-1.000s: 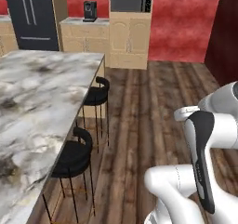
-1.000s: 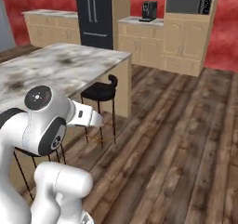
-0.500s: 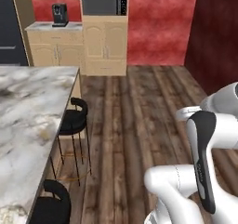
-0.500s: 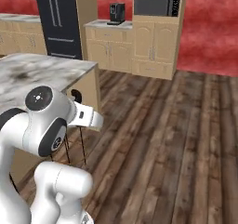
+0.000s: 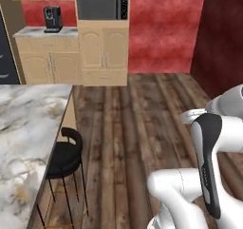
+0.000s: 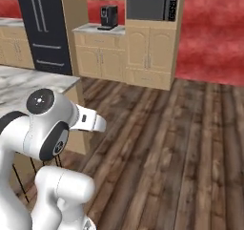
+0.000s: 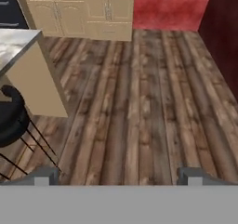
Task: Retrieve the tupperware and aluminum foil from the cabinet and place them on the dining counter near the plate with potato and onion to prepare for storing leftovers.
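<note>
Pretty flat, even rendered lighting all round, no obvious source. Textures look soft and blurry, mild sheen on the marble dining counter [image 5: 28, 128], barely any shadows.

A kitchen: microwave [image 5: 102, 6], coffee machine [image 5: 52, 19], marble dining counter [image 5: 23, 142].

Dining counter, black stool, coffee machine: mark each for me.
dining counter [image 5: 28, 123], left base view, bare marble top.
black stool [image 5: 64, 157], left base view, seat cushion.
coffee machine [image 6: 108, 16], right base view, front of its dark body.
</note>
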Tool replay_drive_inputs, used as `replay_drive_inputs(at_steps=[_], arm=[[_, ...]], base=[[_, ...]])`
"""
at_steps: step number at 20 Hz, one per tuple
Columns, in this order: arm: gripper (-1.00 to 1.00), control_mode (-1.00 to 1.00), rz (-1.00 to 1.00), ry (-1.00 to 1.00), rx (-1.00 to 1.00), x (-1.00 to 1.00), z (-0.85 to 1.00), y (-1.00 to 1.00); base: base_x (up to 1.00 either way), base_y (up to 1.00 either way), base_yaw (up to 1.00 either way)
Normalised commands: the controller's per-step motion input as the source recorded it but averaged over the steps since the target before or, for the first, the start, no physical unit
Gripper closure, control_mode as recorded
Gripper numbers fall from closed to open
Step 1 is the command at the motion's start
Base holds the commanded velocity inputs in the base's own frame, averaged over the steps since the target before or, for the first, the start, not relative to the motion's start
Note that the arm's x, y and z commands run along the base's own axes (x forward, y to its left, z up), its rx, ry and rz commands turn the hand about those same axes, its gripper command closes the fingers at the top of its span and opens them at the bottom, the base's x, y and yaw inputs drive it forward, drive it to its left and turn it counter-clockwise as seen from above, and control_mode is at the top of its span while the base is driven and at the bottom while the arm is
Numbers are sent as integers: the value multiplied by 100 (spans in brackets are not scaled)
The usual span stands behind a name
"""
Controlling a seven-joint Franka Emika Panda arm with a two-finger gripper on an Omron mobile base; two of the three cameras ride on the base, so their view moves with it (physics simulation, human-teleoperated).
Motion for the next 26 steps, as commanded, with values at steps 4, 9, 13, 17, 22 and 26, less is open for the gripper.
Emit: replay_drive_inputs(at_steps=[4,9,13,17,22,26], arm=[[-100,100,0,0,0,0,0,0],[-100,100,0,0,0,0,0,0],[-100,100,0,0,0,0,0,0],[-100,100,0,0,0,0,0,0],[-100,100,0,0,0,0,0,0],[-100,100,0,0,0,0,0,0]], base=[[100,-36,7],[100,-32,23],[100,-39,34],[100,-45,37],[100,-51,37],[100,-51,37]])
